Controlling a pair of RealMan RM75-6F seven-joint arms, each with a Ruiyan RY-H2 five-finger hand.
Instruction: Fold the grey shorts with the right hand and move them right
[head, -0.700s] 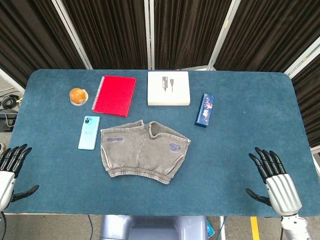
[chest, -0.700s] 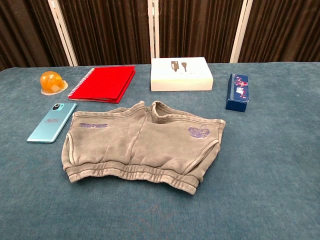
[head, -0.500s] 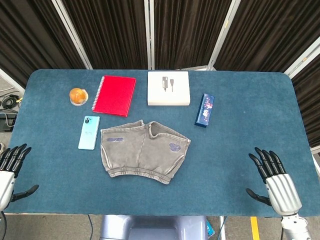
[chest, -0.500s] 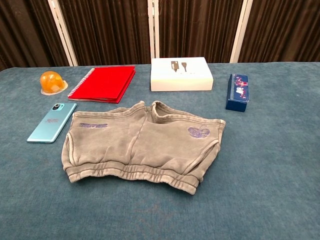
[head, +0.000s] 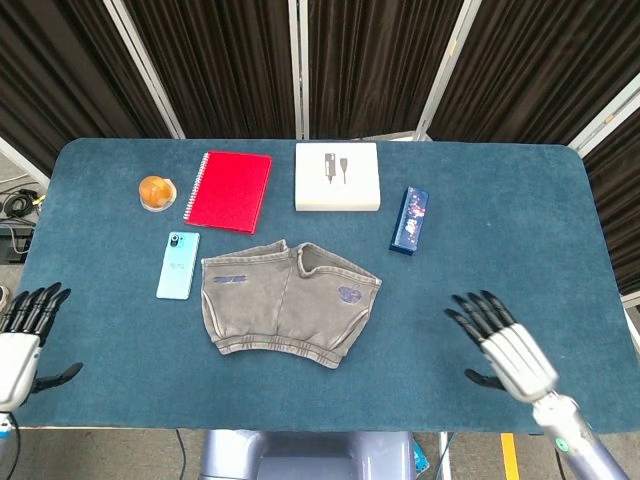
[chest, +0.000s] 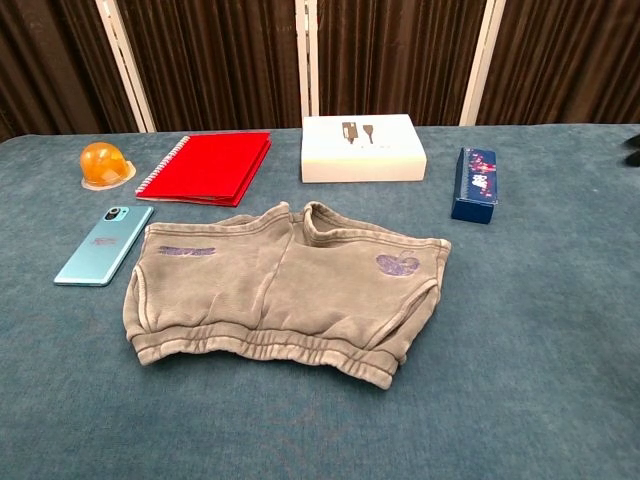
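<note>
Plainly, the grey shorts (head: 290, 302) lie flat and unfolded near the middle of the blue table (head: 480, 190), waistband toward the robot and leg openings toward the far edge, their long axis running left to right with a slight tilt. The right hand (head: 503, 343) hovers over the table's near right part, fingers spread and holding nothing, well apart from the shorts, which lie to its left and slightly farther from the robot. The left hand (head: 22, 330) sits at the near left edge, likewise empty with fingers apart; the task gives the work to the right one in any case. I judge the coming move to be a reach leftward to the shorts' right side, the leg bearing the small purple print (chest: 397, 264), so that it can be lifted and laid over the left half. The cloth looks soft, faded and somewhat rumpled, with an elastic waistband, so it will likely sag and drag when lifted. A turquoise phone (head: 178, 264) lies just left of the shorts; a red notebook (head: 229, 190), a white box (head: 337, 176) and a dark blue case (head: 410, 220) lie beyond them.
</note>
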